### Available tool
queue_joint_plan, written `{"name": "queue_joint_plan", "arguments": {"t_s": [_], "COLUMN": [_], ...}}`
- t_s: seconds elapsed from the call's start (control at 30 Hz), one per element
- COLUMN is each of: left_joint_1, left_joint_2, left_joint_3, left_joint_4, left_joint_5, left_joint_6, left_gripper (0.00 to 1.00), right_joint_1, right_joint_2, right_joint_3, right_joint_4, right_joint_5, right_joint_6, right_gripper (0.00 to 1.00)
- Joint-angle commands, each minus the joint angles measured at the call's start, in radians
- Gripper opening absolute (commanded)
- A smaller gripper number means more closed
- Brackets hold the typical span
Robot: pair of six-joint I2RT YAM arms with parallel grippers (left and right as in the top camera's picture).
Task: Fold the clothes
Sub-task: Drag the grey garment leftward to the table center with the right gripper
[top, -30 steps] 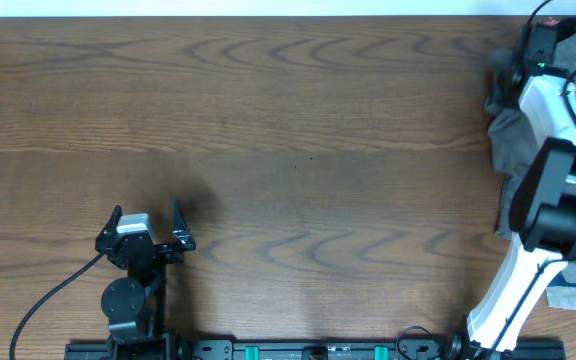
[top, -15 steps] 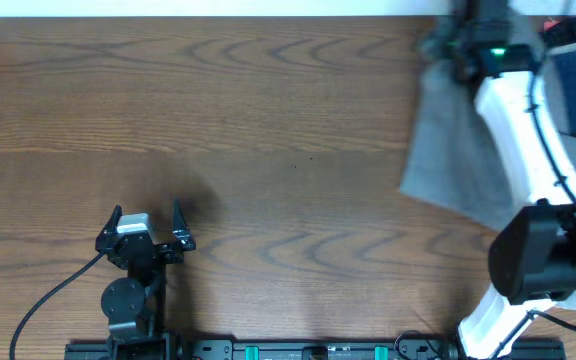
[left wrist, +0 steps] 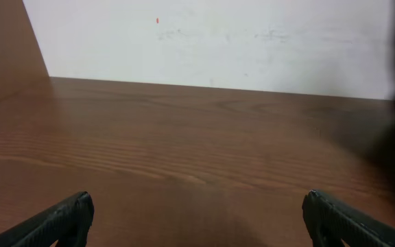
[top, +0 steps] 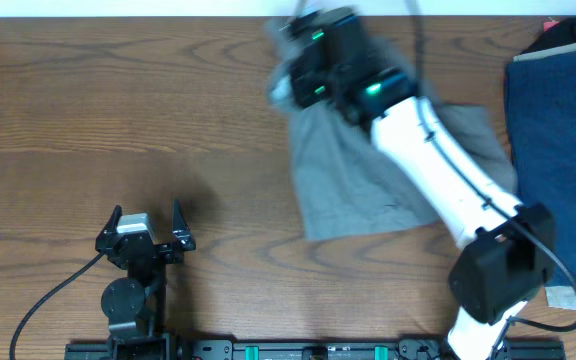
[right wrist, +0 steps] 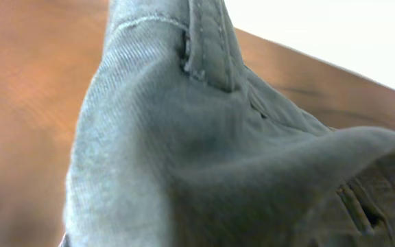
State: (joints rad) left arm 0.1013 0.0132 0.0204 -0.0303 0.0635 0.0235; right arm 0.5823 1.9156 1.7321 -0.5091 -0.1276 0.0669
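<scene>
Now our right gripper (top: 293, 50) is clenched on one end of the grey shorts (top: 353, 185), which trail from its fingers back toward its base across the table (top: 118, 100); our left gripper (top: 146, 222), released and empty, sits well apart.

Left gripper (top: 147, 211) wide apart, right gripper (top: 293, 45) closed.
</scene>
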Motion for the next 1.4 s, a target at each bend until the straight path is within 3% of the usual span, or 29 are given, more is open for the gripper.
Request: {"name": "queue_joint_plan", "arguments": {"t_s": [0.0, 0.17, 0.4, 0.43, 0.47, 0.5, 0.53, 0.67, 0.93, 1.3, 1.37], "left_joint_1": [0.004, 0.004, 0.004, 0.004, 0.004, 0.004, 0.004, 0.004, 0.004, 0.004, 0.004], "left_joint_2": [-0.003, -0.003, -0.003, -0.003, -0.003, -0.003, -0.003, -0.003, -0.003, -0.003, -0.003], "left_joint_3": [-0.016, -0.016, -0.016, -0.016, -0.016, -0.016, -0.016, -0.016, -0.016, -0.016, -0.016], "left_joint_4": [-0.034, -0.034, -0.034, -0.034, -0.034, -0.034, -0.034, -0.034, -0.034, -0.034, -0.034], "left_joint_5": [0.007, 0.007, 0.007, 0.007, 0.007, 0.007, 0.007, 0.007, 0.007, 0.007, 0.007], "left_joint_6": [0.005, 0.005, 0.005, 0.005, 0.005, 0.005, 0.005, 0.005, 0.005, 0.005, 0.005], "left_gripper": [0.98, 0.98, 0.97, 0.98, 0.98, 0.98, 0.97, 0.98, 0.98, 0.98, 0.98], "right_joint_1": [0.104, 0.231, 0.289, 0.289, 0.288, 0.284, 0.278, 0.244, 0.114, -0.081, -0.099], "right_joint_2": [0.027, 0.042, 0.042, 0.042, 0.042, 0.042, 0.042, 0.039, 0.006, -0.025, -0.029], "right_joint_3": [0.007, 0.007, 0.007, 0.007, 0.007, 0.007, 0.007, 0.007, 0.009, 0.008, 0.008], "right_joint_4": [0.006, 0.005, 0.006, 0.005, 0.004, 0.004, 0.004, -0.008, -0.14, -0.599, -0.659], "right_joint_5": [-0.061, -0.061, -0.061, -0.061, -0.061, -0.06, -0.06, -0.06, -0.056, -0.108, -0.073], "right_joint_6": [-0.016, -0.012, 0.0, 0.0, -0.001, -0.001, -0.001, 0.0, 0.069, 0.132, 0.207], "right_gripper": [0.01, 0.01, 0.01, 0.13, 0.31, 0.57, 0.74, 0.98, 0.99, 0.99, 0.99]}}
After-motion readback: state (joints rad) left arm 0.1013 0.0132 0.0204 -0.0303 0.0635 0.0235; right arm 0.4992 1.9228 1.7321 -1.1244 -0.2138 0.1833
